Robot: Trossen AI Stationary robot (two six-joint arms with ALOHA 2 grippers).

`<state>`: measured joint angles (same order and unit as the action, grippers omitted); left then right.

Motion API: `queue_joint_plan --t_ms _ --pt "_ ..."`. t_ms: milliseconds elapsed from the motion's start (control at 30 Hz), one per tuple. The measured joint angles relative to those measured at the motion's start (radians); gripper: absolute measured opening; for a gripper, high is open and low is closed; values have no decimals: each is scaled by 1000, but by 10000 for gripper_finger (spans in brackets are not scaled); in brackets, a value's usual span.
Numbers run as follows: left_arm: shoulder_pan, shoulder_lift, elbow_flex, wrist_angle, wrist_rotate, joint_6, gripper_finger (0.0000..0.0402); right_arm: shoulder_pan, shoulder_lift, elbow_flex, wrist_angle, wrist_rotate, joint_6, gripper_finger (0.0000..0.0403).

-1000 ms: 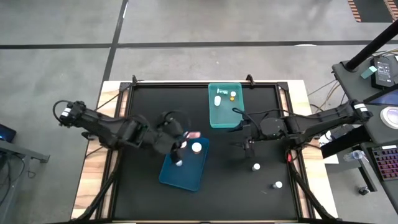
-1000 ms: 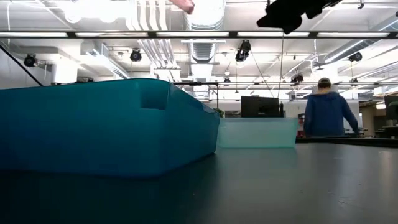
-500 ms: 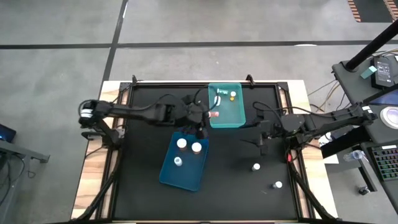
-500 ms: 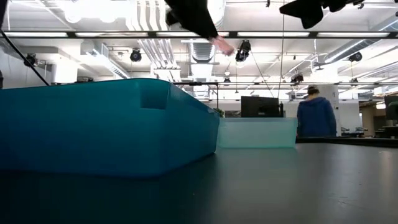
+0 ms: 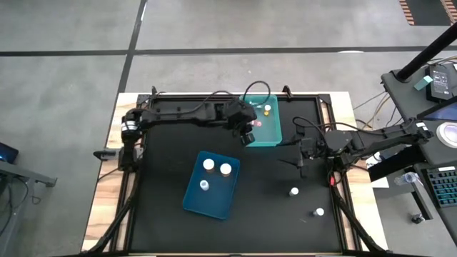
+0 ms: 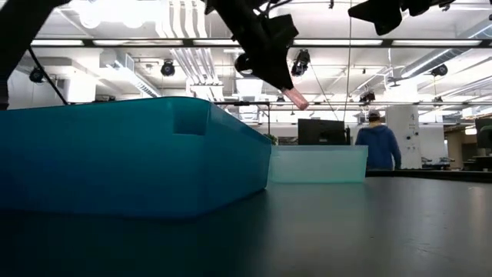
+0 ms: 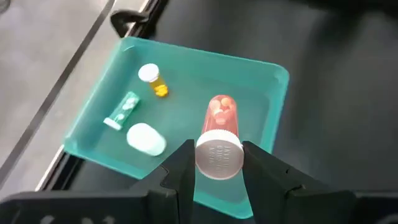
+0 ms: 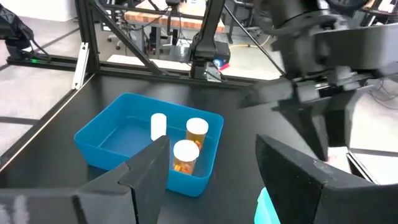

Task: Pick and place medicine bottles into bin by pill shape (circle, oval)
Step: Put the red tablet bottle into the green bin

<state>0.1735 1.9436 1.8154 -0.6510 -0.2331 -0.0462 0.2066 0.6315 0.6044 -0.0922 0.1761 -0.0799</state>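
The left gripper (image 7: 217,163) grips a pink bottle (image 7: 219,137) by its cap above the teal bin (image 7: 273,118), which holds 3 bottles (image 7: 147,138). The right gripper (image 8: 211,171) hangs open over the table; the blue bin (image 5: 214,203) holds 3 more.

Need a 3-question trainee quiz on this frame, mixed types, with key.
1. True or false: the left tool holds a bottle over the teal bin.
2. How many bottles lie in the blue bin? A) one B) three C) five
3. Fill in: the two loose bottles on the table lie nearest the ____ arm.

Key:
1. True; the wrist view shows its fingers clamping the white cap.
2. B; bottles and.
3. Right; bottles and lie near the open right tool.
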Motion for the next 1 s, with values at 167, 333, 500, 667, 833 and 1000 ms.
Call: queue_joint_plan --t_ms 167,333,500,667,833,1000 --pt "27 99 160 -168 6 -1 93 -2 -1 0 0 8 -5 226" --pt "33 197 259 -251 39 0 92 -2 0 0 0 10 -10 226" --pt "39 261 279 -273 39 0 91 -2 0 0 0 10 -10 226" --pt "41 279 271 -241 37 -1 91 -2 0 0 0 10 -15 226" --pt "42 284 262 -238 17 -24 91 -2 0 0 0 10 -16 226" --pt "42 283 247 -252 16 -26 91 -2 0 0 0 10 -15 226"
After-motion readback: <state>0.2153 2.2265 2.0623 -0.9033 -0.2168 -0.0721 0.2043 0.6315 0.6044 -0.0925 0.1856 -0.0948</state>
